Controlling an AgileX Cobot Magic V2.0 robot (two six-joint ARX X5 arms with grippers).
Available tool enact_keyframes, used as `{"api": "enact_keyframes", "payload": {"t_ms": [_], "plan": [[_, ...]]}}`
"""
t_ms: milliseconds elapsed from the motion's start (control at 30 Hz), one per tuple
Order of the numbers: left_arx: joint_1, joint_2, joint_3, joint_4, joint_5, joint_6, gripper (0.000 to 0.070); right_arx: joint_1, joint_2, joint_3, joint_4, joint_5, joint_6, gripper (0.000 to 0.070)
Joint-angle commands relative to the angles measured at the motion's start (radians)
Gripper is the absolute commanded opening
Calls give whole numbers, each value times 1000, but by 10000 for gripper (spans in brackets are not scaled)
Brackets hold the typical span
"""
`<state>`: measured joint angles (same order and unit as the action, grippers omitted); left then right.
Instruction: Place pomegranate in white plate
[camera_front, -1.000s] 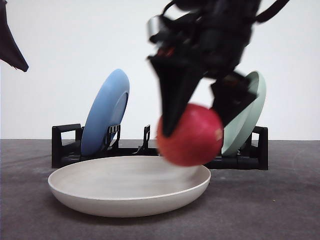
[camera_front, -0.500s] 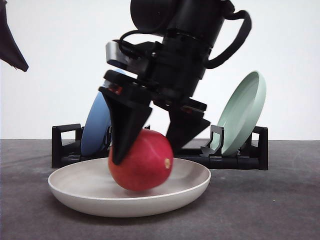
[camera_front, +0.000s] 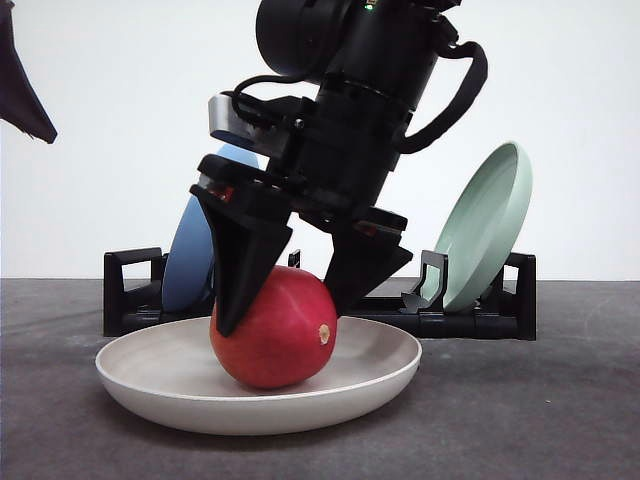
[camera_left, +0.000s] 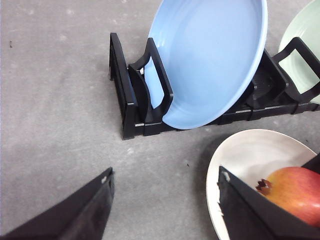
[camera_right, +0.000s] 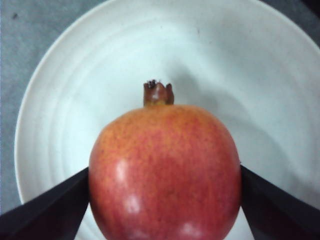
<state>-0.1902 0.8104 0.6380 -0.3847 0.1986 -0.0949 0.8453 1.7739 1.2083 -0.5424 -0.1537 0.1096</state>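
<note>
The right hand (camera_front: 285, 300) grips the pomegranate (camera_front: 273, 328), which sits inside the white plate (camera_front: 150, 385), away from its rim. It came lower. The left hand (camera_left: 165, 200) is spread apart.

We see a pomegranate (camera_right: 165, 175) with smooth, glossy skin, a matt off-white plate (camera_right: 60, 100), a black plastic rack (camera_left: 135, 110) and a rough grey tabletop (camera_left: 55, 100).
</note>
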Motion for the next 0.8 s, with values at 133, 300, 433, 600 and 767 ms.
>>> {"api": "enact_keyframes", "payload": {"t_ms": [133,300,433,600,767], "plan": [[0,6,7,11,5,-3,389,17,14,19,19,-2,8,644],[0,6,7,11,5,-3,389,17,-22,12,46,0,-10,643],[0,6,7,11,5,-4,389,9,-99,-41,151,6,-10,643],[0,6,7,11,5,-4,389,-24,-228,-158,301,-1,-10,636],[0,6,7,11,5,-4,389,-81,-368,-275,360,-6,27,618]]}}
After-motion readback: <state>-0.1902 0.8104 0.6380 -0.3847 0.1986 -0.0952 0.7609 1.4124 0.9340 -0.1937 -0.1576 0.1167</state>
